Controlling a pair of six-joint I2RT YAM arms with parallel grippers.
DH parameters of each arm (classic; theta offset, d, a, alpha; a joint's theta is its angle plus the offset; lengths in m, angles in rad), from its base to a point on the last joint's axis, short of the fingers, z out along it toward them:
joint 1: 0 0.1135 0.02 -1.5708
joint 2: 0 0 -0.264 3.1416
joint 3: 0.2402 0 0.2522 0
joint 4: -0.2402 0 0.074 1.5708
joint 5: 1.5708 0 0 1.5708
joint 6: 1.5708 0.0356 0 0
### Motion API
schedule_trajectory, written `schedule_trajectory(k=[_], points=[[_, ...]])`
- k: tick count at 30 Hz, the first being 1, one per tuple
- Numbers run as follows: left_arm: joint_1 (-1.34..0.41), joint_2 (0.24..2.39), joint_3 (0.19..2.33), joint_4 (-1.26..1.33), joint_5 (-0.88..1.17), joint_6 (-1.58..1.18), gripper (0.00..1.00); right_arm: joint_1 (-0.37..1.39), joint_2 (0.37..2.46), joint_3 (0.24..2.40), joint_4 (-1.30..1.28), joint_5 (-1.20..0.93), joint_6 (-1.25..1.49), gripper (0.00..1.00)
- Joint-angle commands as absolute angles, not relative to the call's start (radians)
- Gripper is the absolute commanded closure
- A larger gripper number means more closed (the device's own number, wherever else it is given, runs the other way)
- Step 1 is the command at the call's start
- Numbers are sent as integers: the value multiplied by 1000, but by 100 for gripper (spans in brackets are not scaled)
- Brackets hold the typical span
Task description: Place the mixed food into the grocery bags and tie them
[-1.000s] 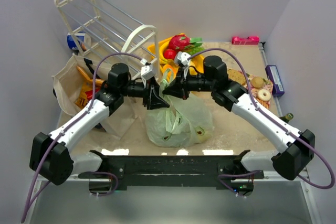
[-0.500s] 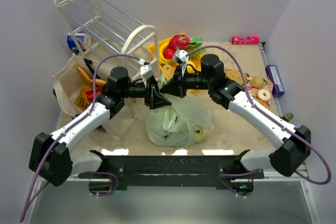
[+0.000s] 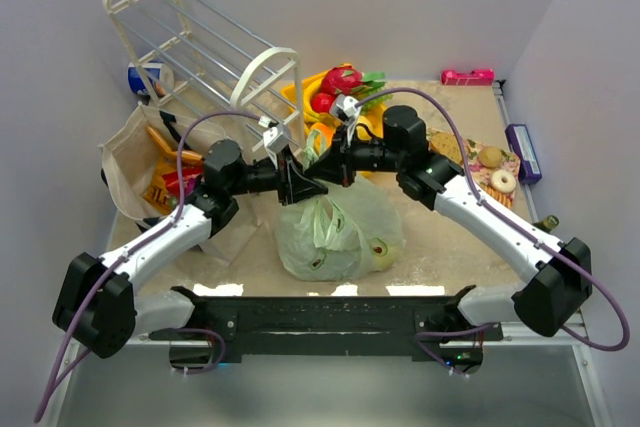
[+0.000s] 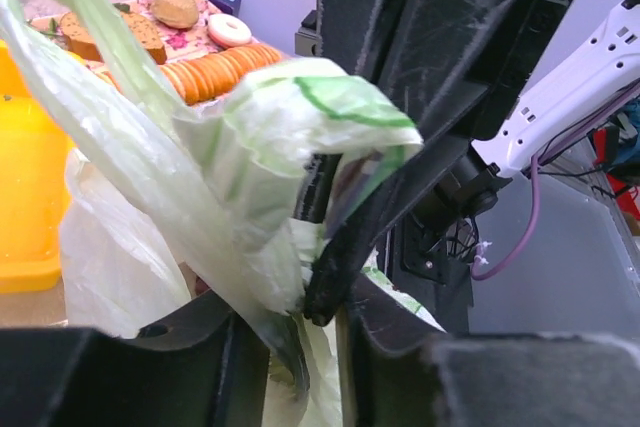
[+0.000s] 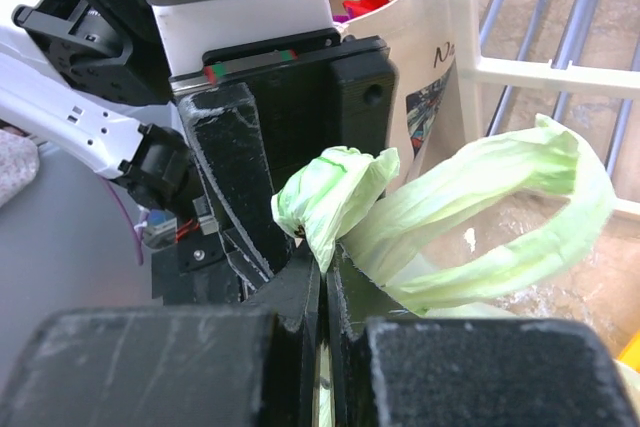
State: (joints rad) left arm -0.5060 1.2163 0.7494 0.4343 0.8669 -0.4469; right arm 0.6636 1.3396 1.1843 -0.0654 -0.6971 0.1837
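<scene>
Right gripper (image 5: 322, 292): jaws pressed together, pinching a twisted handle end of the pale-green plastic bag (image 3: 340, 232).
Left gripper (image 4: 300, 332): jaws partly apart, with bag film bunched in the gap. I cannot tell whether they actually bite on it, since dark gripper parts crowd that view.
Meeting point: the two grippers are nose to nose just above the bag's mouth, over the middle of the tabletop (image 3: 450, 247).
Handle loop (image 5: 500, 197): free, arching out to the side toward the white wire rack (image 3: 190, 37).
Bag body: sits on the tabletop between the arms, bulging, with round shapes showing dimly through the film.
Beige tote (image 3: 130, 157): at the left beside the rack, with orange and red packets (image 3: 170, 185) inside.
Yellow tray (image 3: 305, 97): behind the grippers, with a red toy fruit (image 3: 340, 80) on it.
</scene>
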Motion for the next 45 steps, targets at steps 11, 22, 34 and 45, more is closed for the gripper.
schedule_trajectory(k=[11, 22, 34, 45], points=[[-520, 1197, 733, 563, 833, -468, 100, 664, 1284, 1189, -25, -681, 273, 61], [-520, 1201, 811, 345, 933, -293, 100, 526, 1198, 1272, -41, -586, 419, 25], [-534, 1198, 818, 299, 1052, -186, 100, 525, 1324, 1252, 46, -629, 373, 23], [-535, 1192, 807, 287, 1019, -164, 100, 529, 1335, 1210, 3, -736, 365, 60]])
